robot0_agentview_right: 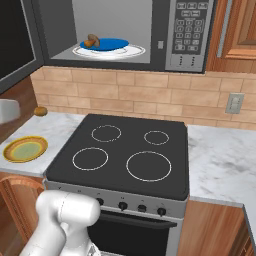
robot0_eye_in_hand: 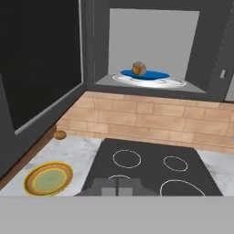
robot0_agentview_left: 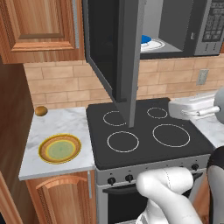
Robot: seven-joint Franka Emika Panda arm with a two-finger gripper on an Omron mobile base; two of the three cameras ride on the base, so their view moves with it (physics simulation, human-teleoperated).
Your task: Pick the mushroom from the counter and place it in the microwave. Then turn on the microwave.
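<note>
1. The mushroom (robot0_agentview_right: 92, 41) is lying on a blue plate (robot0_agentview_right: 112, 44) inside the microwave (robot0_agentview_right: 120, 30), at the plate's left end in the right base view; in the hand view it is sitting on top of the plate, orange stem toward the camera.
2. The blue plate is resting on the white turntable (robot0_agentview_right: 135, 51) on the oven floor.
3. The microwave door (robot0_agentview_left: 116, 57) is standing wide open, swung out to the left, its edge hanging over the stovetop (robot0_agentview_left: 148, 131) in the left base view.
4. The keypad (robot0_agentview_right: 187, 32) is sitting to the right of the cavity.
5. The gripper (robot0_eye_in_hand: 117, 188) is showing at the bottom of the hand view with its 2 tips pressed together and nothing between them.
6. It is hanging over the near edge of the stovetop, well apart from the microwave, and facing the open cavity.
7. On the counter (robot0_agentview_left: 57, 124) left of the stove, a yellow plate (robot0_agentview_left: 60, 148) with a green centre is lying near the front edge.
8. A golden-brown ball (robot0_agentview_left: 41, 111) is sitting at the back of that counter, close to the brick wall (not the mushroom, which is up in the oven).
9. The 4 white burner rings are bare.
10. A wall socket (robot0_agentview_right: 233, 103) is sitting on the brick to the right of the stove.
</note>
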